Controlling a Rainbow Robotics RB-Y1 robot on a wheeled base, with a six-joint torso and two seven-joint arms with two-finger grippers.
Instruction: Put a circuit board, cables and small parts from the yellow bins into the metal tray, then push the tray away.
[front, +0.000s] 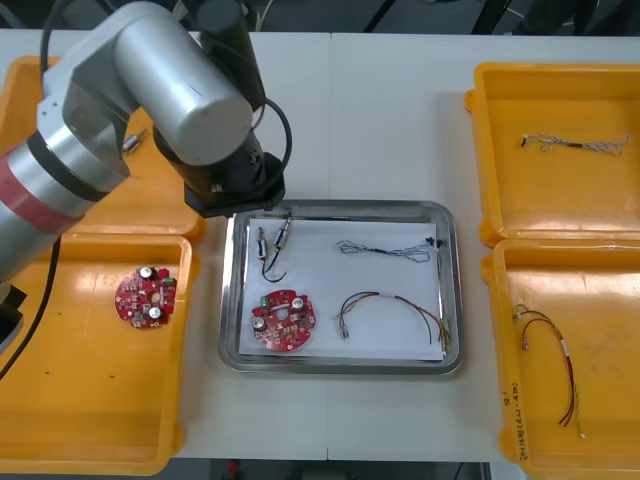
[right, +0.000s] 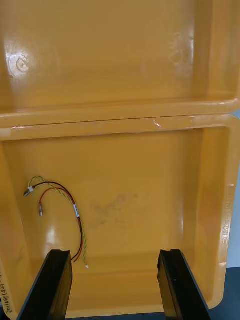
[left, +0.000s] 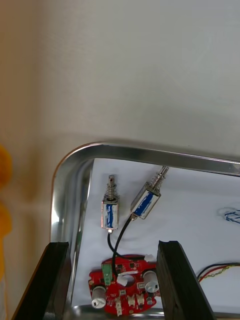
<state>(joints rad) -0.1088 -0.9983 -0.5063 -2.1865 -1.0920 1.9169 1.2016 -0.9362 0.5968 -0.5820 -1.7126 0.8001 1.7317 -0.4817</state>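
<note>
Tray (front: 340, 366) lying loaded, long axis running left to right: circuit board (front: 283, 321) nearest, small metal parts (front: 272, 240) beyond. Hovering over its far left corner, left gripper (left: 112, 244) spread, empty, probably needing the near rim for pushing. Right gripper (right: 114, 252) idling spread over a yellow bin (right: 150, 190).

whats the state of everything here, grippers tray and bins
left gripper: open, empty, over the tray's far left corner
right gripper: open, empty, over the near right bin
tray: holds board, cables, small metal parts
near left bin: holds second board
far right bin: holds blue and white cable
</note>
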